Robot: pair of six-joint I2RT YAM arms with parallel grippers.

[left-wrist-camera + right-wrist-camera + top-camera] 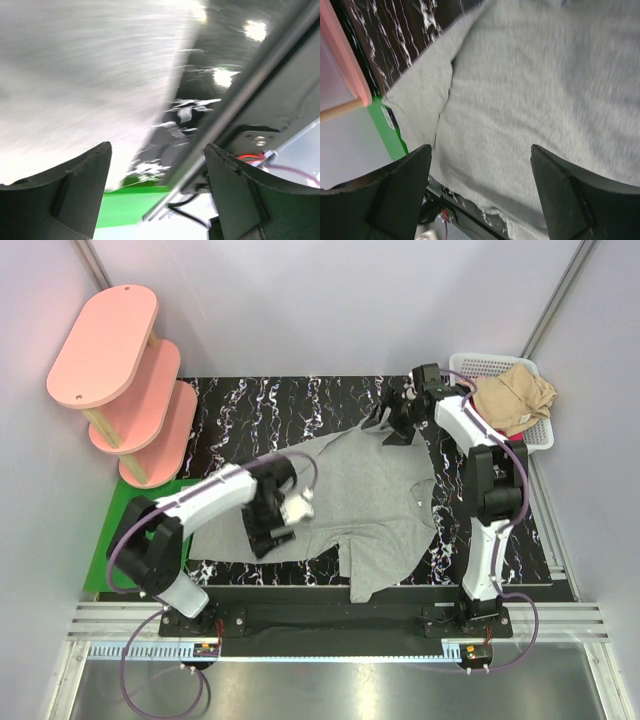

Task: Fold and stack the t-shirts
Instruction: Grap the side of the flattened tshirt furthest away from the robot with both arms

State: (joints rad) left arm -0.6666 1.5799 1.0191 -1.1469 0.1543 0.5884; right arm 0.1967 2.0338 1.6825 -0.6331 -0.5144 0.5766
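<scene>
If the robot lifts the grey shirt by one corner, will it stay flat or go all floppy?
Probably floppy: the grey t-shirt lies limp and creased. Pushed, it likely bunches rather than slides; one edge is folded over.

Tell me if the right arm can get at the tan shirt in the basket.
Probably yes. The tan shirt lies on top in the open basket, right beside the right arm, with nothing covering it. The right end effector is open and empty over the grey shirt.

- Robot lab test cell: plain white walls (pixel 300 300) box in a black marbled table (pixel 300 400).
- Left arm (pixel 210 495) and right arm (pixel 490 480) bolted beside a metal rail (pixel 340 618), cables (pixel 124 678) trailing.
</scene>
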